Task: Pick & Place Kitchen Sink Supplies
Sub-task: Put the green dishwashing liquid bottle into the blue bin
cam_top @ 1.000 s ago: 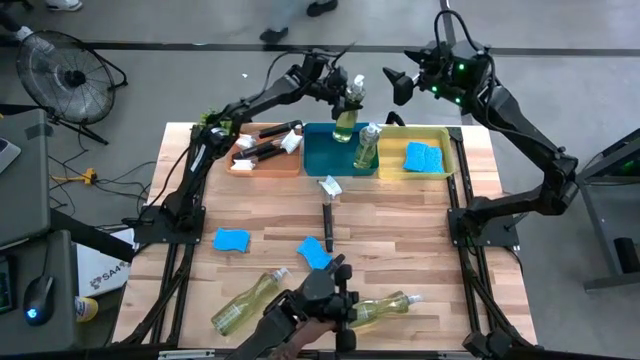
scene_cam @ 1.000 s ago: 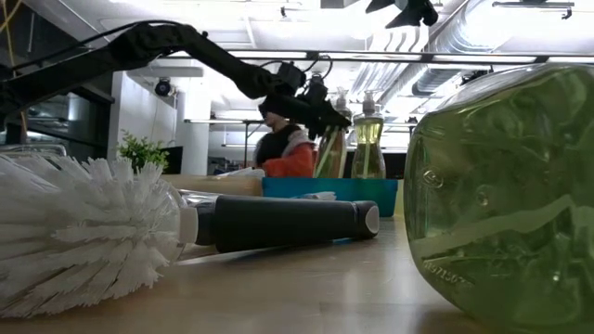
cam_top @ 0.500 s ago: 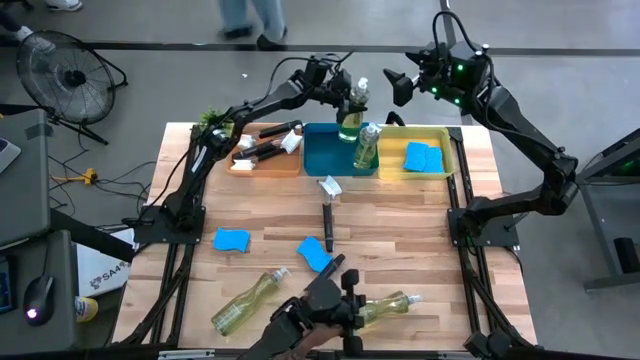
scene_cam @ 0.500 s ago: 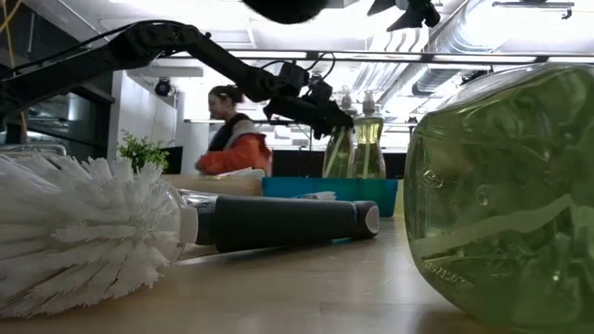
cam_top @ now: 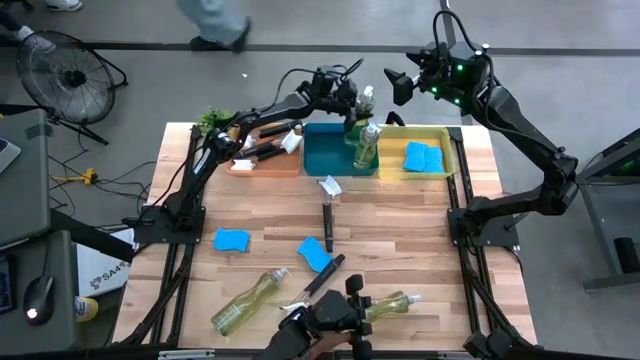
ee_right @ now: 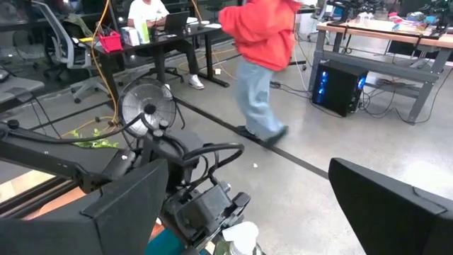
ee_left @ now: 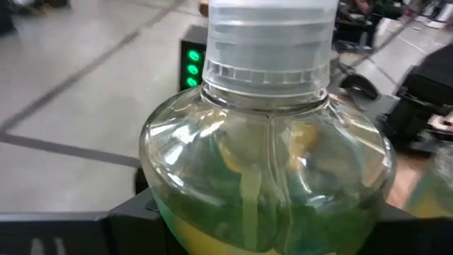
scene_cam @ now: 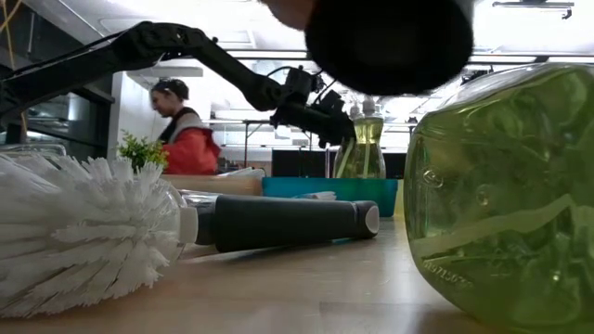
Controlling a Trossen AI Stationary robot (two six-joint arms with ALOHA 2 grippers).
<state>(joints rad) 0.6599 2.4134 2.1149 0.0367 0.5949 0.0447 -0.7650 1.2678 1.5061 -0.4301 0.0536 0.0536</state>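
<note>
Over the teal bin (cam_top: 330, 152) at the far edge of the bench (cam_top: 400, 240), I have the left hand (cam_top: 352, 108) clenched around the body of a bottle of yellow-green liquid (cam_top: 362, 102), lifted just above the bin's far right corner; my left wrist camera is filled by that bottle (ee_left: 269, 170). Another bottle (cam_top: 366, 146) already stands inside the bin, so I judge this one to be the second going in.

Sorted so far, as I read it: two brushes (cam_top: 268, 142) in the brown tray (cam_top: 262, 166) and two blue sponges (cam_top: 424, 157) in the yellow tray (cam_top: 440, 172).

Left on the open bench: a brush (cam_top: 327, 208) near the middle, two blue sponges (cam_top: 232, 240) (cam_top: 314, 253), another brush (cam_top: 318, 282) and two bottles lying flat (cam_top: 248, 300) (cam_top: 385, 306) near my edge. Roughly half remains, I'd say.

My right hand (cam_top: 402, 82) waits released, raised beyond the far edge of the bench above the yellow tray, holding nothing.
</note>
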